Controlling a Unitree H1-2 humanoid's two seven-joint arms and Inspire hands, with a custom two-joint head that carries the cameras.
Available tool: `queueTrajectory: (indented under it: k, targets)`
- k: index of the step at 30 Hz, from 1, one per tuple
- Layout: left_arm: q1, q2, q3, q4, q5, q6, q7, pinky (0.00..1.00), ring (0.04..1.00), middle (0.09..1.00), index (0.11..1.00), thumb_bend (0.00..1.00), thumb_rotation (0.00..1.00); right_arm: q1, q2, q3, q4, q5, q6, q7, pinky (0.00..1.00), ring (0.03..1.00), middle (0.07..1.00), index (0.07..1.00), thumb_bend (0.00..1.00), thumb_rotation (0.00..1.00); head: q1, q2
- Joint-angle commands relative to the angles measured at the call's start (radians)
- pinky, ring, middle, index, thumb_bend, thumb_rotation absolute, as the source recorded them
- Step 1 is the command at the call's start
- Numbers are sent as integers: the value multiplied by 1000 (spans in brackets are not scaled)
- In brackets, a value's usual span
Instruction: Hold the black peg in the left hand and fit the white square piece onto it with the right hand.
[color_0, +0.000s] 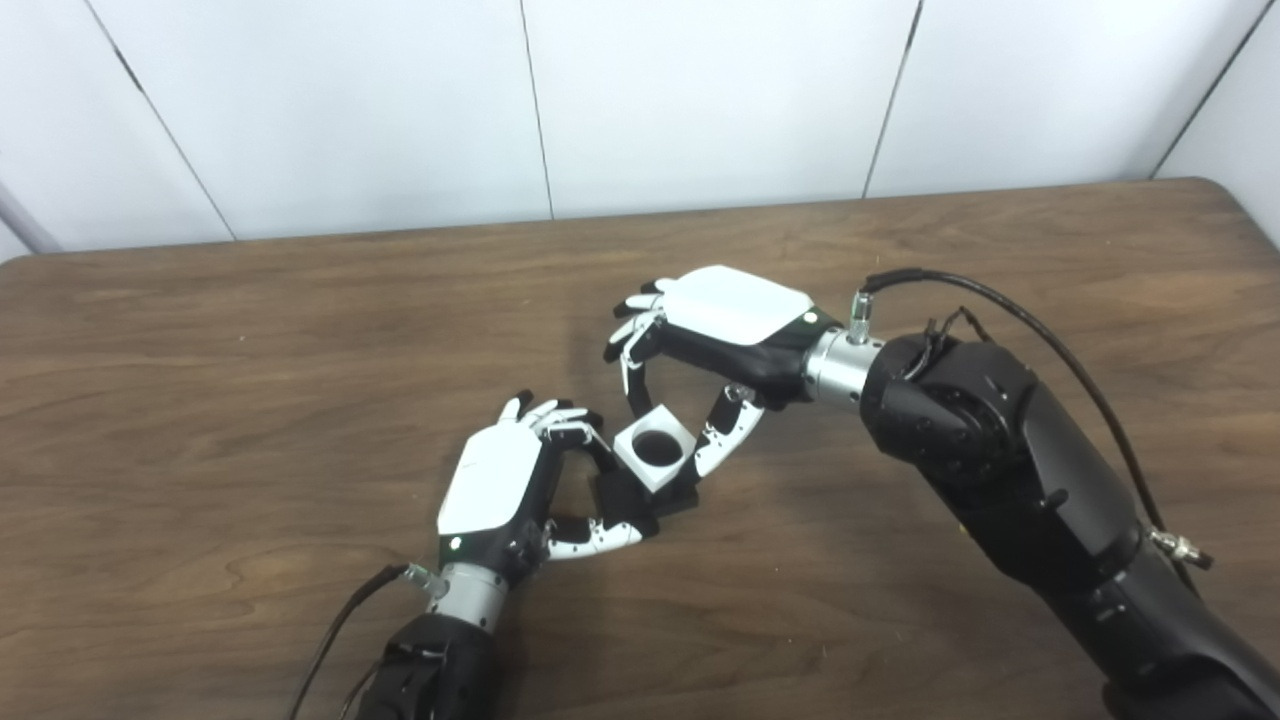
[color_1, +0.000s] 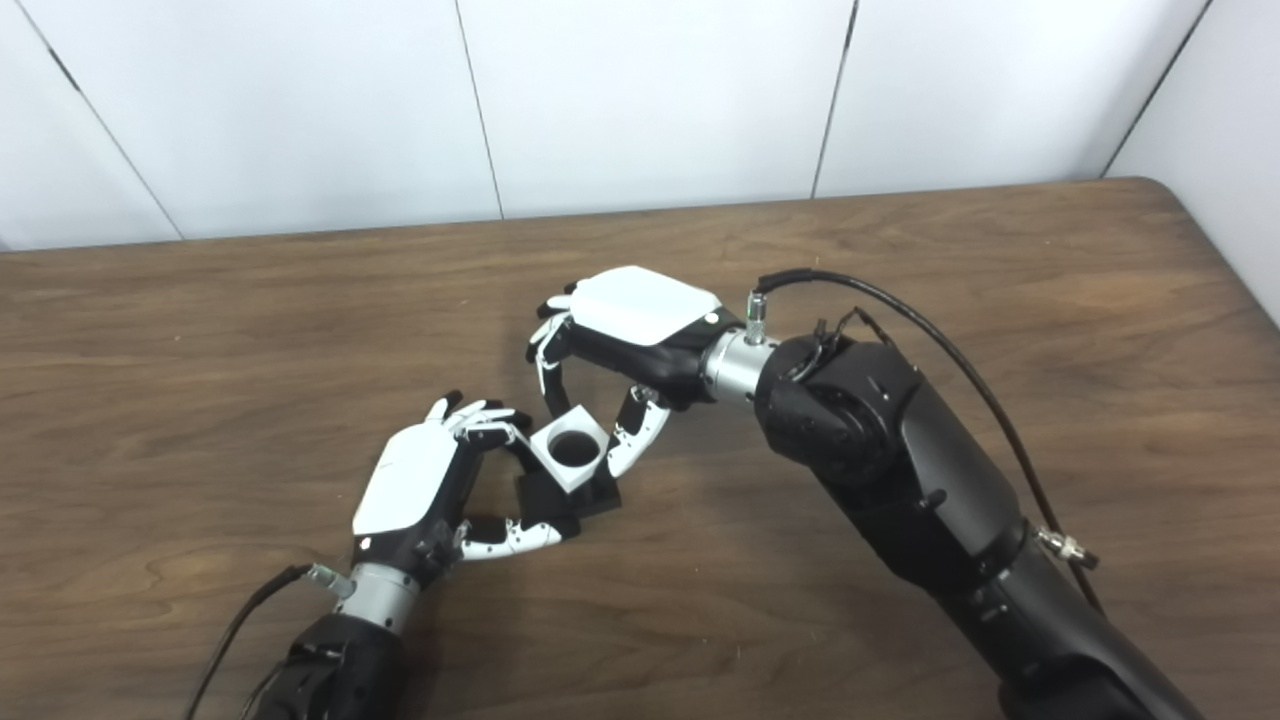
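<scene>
The white square piece (color_0: 655, 451) with a round hole sits on top of the black peg piece (color_0: 628, 497), whose black base shows under and beside it on the table. My right hand (color_0: 715, 335) reaches over from the right and pinches the white piece between its fingers (color_0: 633, 385) and thumb. My left hand (color_0: 520, 480) cups the black base from the left, thumb under it and fingers touching the white piece's left edge. The peg itself is hidden inside the hole. The same shows in the right eye view, with the white piece (color_1: 572, 451) between both hands.
The brown wooden table (color_0: 250, 380) spreads wide on all sides of the hands. White wall panels (color_0: 700, 100) stand behind its far edge. A black cable (color_0: 1000, 300) loops above my right forearm.
</scene>
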Motion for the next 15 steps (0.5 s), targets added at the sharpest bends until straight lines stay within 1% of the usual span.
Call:
queueTrajectory:
  k: [1,15]
  targets:
    - [0,-8,-17,22,-1,12,-39,1000,869,775,485,522,54,-23,-7,-9,-9,-1,-21,-22,975,931,805,484,523,133,-1,1]
    - [1,-5,-18,20,-1,11,-37,1000,871,777,485,522,54,-15,-1,-4,2,-4,-18,-23,970,936,810,484,521,135,-2,0]
